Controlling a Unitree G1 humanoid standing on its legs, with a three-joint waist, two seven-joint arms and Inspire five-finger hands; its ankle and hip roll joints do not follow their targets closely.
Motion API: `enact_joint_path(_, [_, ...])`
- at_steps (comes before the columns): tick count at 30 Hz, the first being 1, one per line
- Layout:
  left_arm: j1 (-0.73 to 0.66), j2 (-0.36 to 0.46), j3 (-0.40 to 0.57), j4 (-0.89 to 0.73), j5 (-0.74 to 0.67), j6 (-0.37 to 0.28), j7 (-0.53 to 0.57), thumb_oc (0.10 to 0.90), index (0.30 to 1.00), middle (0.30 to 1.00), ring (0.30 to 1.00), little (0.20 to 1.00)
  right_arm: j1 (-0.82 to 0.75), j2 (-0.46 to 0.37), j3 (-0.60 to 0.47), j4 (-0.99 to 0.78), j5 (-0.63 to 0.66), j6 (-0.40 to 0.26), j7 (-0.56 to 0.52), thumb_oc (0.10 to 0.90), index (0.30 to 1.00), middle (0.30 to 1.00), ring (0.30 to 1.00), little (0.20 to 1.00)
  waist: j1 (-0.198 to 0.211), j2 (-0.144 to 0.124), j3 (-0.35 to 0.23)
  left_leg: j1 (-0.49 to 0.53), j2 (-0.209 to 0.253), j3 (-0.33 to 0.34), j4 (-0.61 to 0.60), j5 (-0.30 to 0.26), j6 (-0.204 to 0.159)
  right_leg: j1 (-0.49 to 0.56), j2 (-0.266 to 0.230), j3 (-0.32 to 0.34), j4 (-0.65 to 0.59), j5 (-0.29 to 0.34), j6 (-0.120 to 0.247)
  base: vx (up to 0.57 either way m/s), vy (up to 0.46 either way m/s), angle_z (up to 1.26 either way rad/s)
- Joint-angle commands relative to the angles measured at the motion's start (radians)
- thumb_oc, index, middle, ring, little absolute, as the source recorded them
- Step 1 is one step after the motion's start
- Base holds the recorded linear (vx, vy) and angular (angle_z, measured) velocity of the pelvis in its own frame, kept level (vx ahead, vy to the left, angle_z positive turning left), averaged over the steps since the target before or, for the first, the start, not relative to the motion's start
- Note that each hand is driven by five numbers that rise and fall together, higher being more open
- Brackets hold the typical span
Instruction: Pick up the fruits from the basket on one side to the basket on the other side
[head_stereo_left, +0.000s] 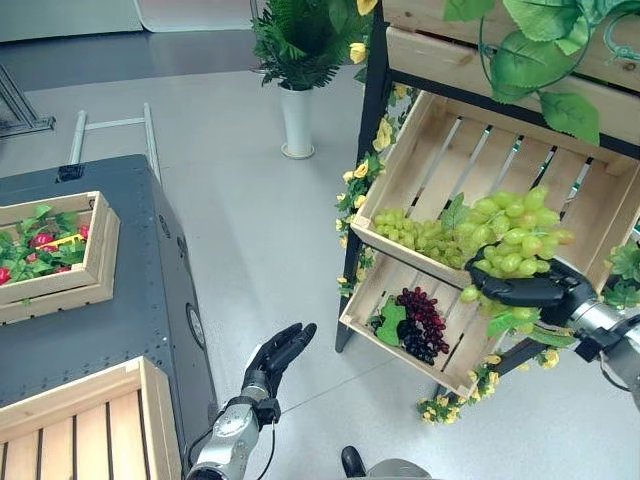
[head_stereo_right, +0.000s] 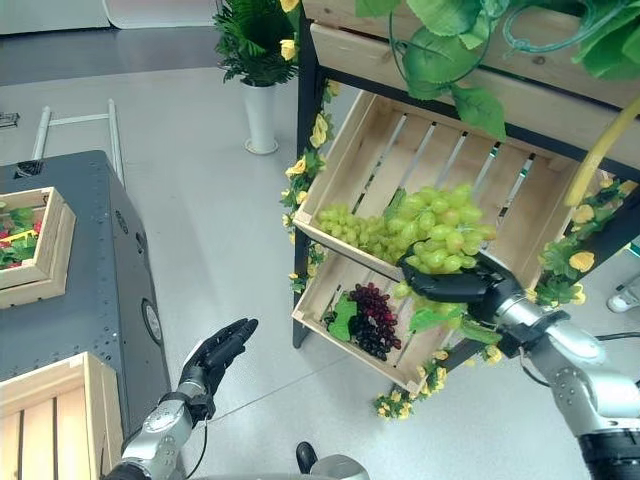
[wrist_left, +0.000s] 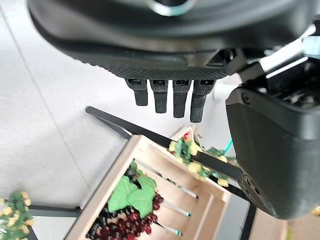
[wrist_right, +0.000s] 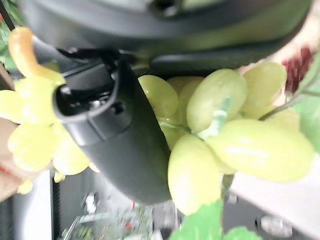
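Gripping green grapes, right hand fingers apparently curled.

Green grapes in right hand, over upper crate.

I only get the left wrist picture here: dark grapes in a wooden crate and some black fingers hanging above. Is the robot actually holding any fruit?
Observer: Yes. The right hand is closed on a bunch of green grapes at the upper crate of the stand.
Operator: And the fingers I see?
Observer: That is the left hand, open, over the floor beside a grey table.
Operator: Where might the grapes go?
Observer: Probably the upper crate of the stand.
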Motion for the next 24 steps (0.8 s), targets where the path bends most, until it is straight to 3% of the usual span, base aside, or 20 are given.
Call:
enact_joint_path(1, [-0.07, 0.018, -0.036, 0.022, 0.04, -0.111, -0.011, 0.8, 0.9, 0.9, 0.9, 0.9, -0.214, -0.089, -0.177, 0.087, 0.018, -0.09, -0.068, 0.4, 0.3, 0.3, 0.3, 0.3, 0.031, -0.006, -0.083, -0.026, -0.004, -0.034, 0.009, -0.096, -0.009, 0.048, 0.04, -0.058, 0.004, -0.044, 0.016, 0.0, 0.0, 0.0])
enact_joint_path(9, [-0.075, 0.014, -0.048, 0.055, 0.052, -0.135, -0.015, 0.8, 0.9, 0.9, 0.9, 0.9, -0.332, -0.167, -0.144, 0.231, -0.068, -0.058, -0.086, 0.4, 0.3, 0.3, 0.3, 0.3, 0.055, 0.0, -0.098, -0.032, -0.009, -0.054, 0.009, -0.098, -0.01, 0.046, 0.036, -0.078, 0.003, -0.05, 0.013, 0.0, 0.003, 0.01])
enact_joint_path(15, [-0.073, 0.012, -0.056, 0.061, 0.041, -0.139, -0.031, 0.8, 0.9, 0.9, 0.9, 0.9, -0.453, -0.243, -0.083, 0.388, -0.082, 0.005, -0.056, 0.4, 0.3, 0.3, 0.3, 0.3, 0.082, -0.006, -0.104, -0.036, -0.008, -0.073, 0.009, -0.099, -0.014, 0.048, 0.033, -0.099, 0.003, -0.053, 0.013, 0.0, -0.008, 0.02])
enact_joint_path(21, [-0.064, 0.01, -0.057, 0.076, 0.042, -0.121, -0.052, 0.8, 0.9, 0.9, 0.9, 0.9, -0.509, -0.248, -0.035, 0.457, -0.103, 0.026, -0.062, 0.4, 0.3, 0.3, 0.3, 0.3, 0.103, -0.011, -0.108, -0.043, -0.008, -0.096, 0.009, -0.097, -0.015, 0.05, 0.031, -0.112, 0.003, -0.054, 0.011, -0.01, -0.028, 0.09])
enact_joint_path(24, [-0.068, 0.018, -0.063, 0.081, 0.058, -0.122, -0.062, 0.8, 0.9, 0.9, 0.9, 0.9, -0.542, -0.248, 0.014, 0.495, -0.206, 0.038, -0.081, 0.4, 0.3, 0.3, 0.3, 0.3, 0.112, -0.014, -0.104, -0.046, -0.008, -0.104, 0.009, -0.093, -0.015, 0.049, 0.03, -0.117, 0.003, -0.054, 0.009, -0.01, -0.026, 0.01])
